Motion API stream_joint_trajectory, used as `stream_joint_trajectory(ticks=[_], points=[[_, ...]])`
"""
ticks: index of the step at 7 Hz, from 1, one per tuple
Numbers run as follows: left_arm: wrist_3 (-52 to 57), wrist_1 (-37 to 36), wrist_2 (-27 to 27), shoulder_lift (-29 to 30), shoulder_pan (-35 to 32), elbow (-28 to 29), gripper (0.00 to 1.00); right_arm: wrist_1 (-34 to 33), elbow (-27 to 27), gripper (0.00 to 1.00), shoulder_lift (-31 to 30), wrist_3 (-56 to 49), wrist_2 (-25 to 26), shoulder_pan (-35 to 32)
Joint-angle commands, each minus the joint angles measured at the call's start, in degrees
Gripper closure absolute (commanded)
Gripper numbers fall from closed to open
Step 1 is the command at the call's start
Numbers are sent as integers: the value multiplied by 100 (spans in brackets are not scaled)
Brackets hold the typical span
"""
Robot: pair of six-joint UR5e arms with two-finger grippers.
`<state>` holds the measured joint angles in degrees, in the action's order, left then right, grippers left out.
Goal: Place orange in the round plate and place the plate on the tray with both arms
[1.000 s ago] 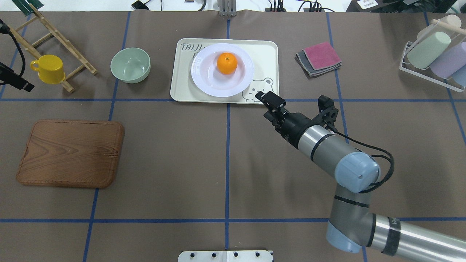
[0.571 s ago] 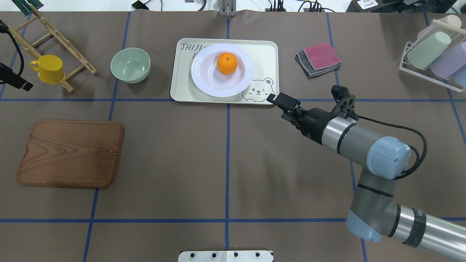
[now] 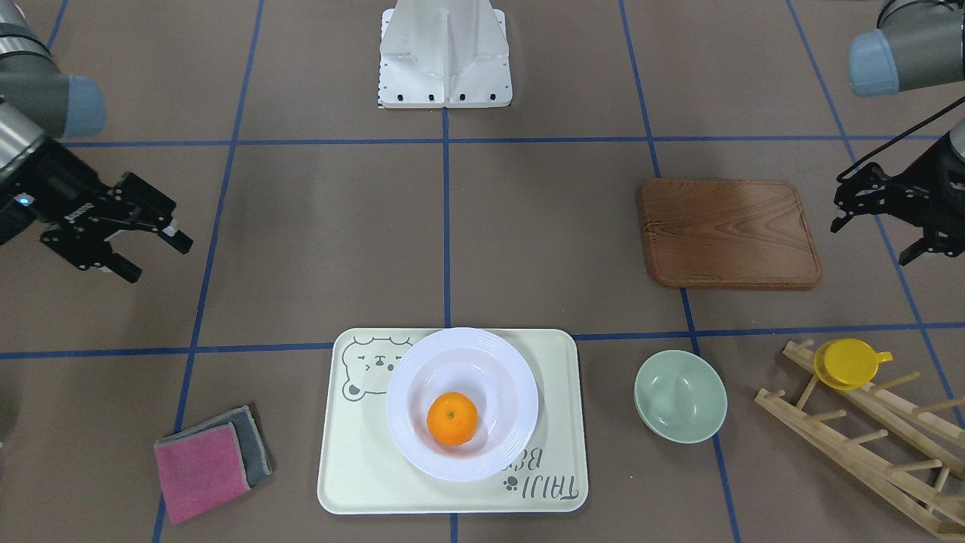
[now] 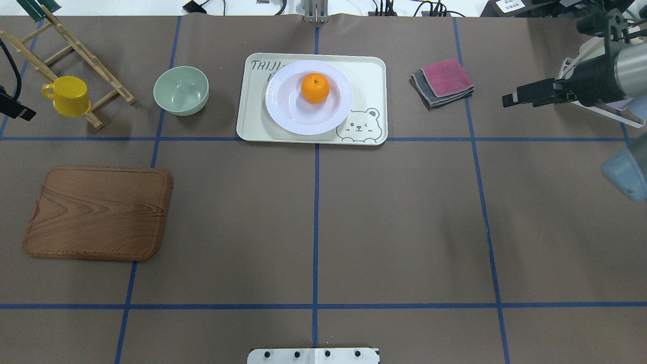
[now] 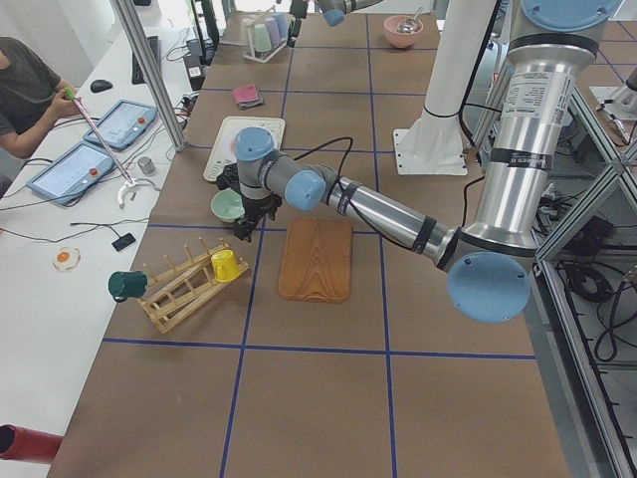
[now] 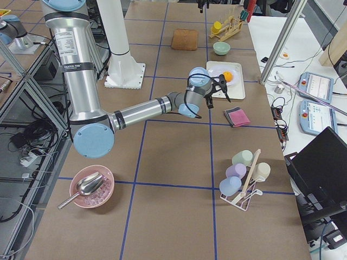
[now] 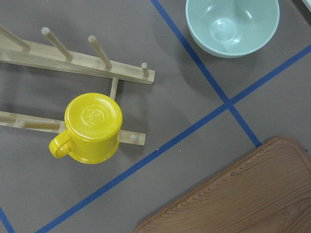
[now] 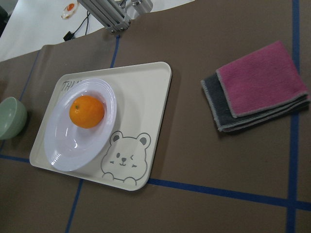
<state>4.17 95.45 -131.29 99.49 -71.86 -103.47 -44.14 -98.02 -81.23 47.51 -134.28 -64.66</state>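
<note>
The orange lies in the sunken centre of the white round plate. That plate rests on the cream bear tray at the table's far middle. The right wrist view shows the same orange, plate and tray from above. My right gripper hangs open and empty, well off to the right of the tray, beyond the towels. Near the wooden board's outer side my left gripper is open and empty too. In the overhead view only a tip of the left gripper shows.
A pale green bowl stands left of the tray. A yellow cup hangs on a wooden rack at far left. The brown board lies front left. Folded towels and a rack of pastel cups sit right.
My right arm has pulled back from the tray's near right corner, swinging far right toward the cup rack. The left gripper slid slightly further left. Orange, plate and tray stayed put.
</note>
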Motion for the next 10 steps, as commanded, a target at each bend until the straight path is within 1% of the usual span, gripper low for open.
stream_joint_trajectory(ticks=[1,2,3,4,5,6,7,8,9,10], points=[[347,-26,15,-52,-231,38,0,-1118,-6,1,-286,-2052,-99,-492],[644,-35,24,-79,-371,64,0,-1637,-6,1,-453,-3010,32,-634],[1177,-52,7,-149,-711,186,0,-2295,-15,1,-533,-4124,381,-740],[1322,-52,7,-167,-837,300,0,-3171,-15,1,-508,-5275,532,-1071],[1323,-296,-28,-167,-873,449,1,-4007,-146,1,-455,-6087,473,-1379],[1315,-995,-46,-141,-1091,468,1,-4337,-382,0,-559,-6174,464,-1495],[1323,-1193,-63,-175,-1223,468,0,-4419,-550,1,-847,-6192,220,-1618],[1262,-1204,-316,-359,-1207,486,0,-4419,-569,0,-989,-6192,-87,-1811],[1236,-1212,-432,-378,-1207,495,0,-4419,-604,0,-1104,-6183,-90,-1839],[826,-1195,-441,-369,-1198,538,0,-4419,-595,0,-1131,-6175,-90,-1839]])
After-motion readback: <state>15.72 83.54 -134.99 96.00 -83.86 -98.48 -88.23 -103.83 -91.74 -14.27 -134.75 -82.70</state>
